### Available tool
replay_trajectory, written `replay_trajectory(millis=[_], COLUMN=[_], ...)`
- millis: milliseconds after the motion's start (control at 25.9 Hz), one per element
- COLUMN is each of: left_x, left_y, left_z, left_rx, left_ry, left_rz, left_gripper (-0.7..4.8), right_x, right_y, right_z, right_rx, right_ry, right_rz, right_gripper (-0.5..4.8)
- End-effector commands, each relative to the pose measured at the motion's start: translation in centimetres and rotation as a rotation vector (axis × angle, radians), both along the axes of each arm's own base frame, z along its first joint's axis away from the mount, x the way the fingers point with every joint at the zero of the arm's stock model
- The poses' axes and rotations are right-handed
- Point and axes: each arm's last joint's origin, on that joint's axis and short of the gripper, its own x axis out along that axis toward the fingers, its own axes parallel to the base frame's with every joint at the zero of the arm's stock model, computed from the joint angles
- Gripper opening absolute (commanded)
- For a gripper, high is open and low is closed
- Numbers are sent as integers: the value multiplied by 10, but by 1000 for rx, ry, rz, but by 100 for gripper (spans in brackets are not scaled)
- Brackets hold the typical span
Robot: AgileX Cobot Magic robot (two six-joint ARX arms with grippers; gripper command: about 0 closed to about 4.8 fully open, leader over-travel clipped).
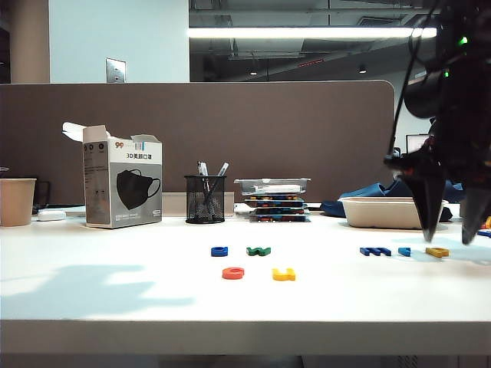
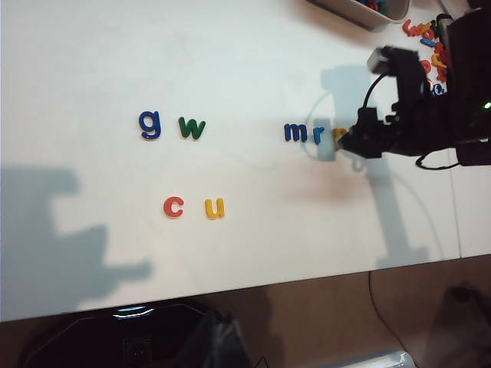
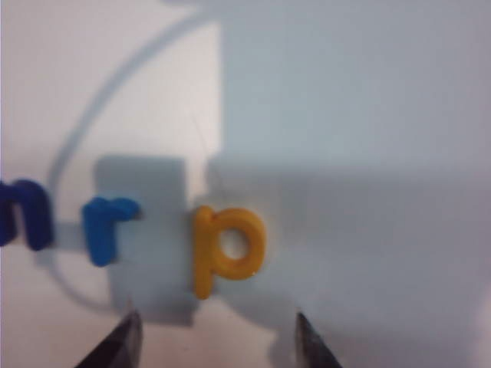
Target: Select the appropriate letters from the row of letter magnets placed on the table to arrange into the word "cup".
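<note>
The red-orange "c" (image 1: 233, 273) (image 2: 173, 206) and yellow "u" (image 1: 283, 274) (image 2: 215, 208) lie side by side near the table's (image 1: 115, 291) front. Behind them the row holds blue "g" (image 1: 219, 251) (image 2: 150, 123), green "w" (image 1: 258, 251) (image 2: 192, 127), dark blue "m" (image 1: 375, 251) (image 2: 295, 133) and cyan "r" (image 1: 404, 251) (image 3: 107, 226). The yellow "p" (image 1: 437, 251) (image 3: 226, 247) ends it. My right gripper (image 1: 448, 239) (image 3: 219, 345) hangs open just above the "p", pointing down, nothing between its fingers. My left gripper is out of view.
At the back stand a paper cup (image 1: 17, 201), a mask box (image 1: 123, 184), a mesh pen cup (image 1: 205, 198), stacked cases (image 1: 272, 199) and a beige tray (image 1: 383, 212). Loose letters (image 2: 430, 38) lie beside the tray at the far right.
</note>
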Motion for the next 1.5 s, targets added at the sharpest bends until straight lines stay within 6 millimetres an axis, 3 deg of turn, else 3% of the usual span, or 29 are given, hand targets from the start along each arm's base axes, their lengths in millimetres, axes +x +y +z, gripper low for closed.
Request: replay_trajectory(millis=[39,1196,1505], left_x=[-1,-1,-1], left_y=[0,0,0], left_z=[2,2,2], left_rx=[-13,-13,-12], left_ry=[-9,-9,-9], left_rz=[1,1,1], left_gripper=[-5,-5,-5], right_x=[0,10,11], right_y=[1,6,7], right_z=[-3,-4,-19], right_rx=[2,-16,-15], right_ry=[-22,-126,-68], right_rz=[6,-12,-8], right_gripper=[254,256,257])
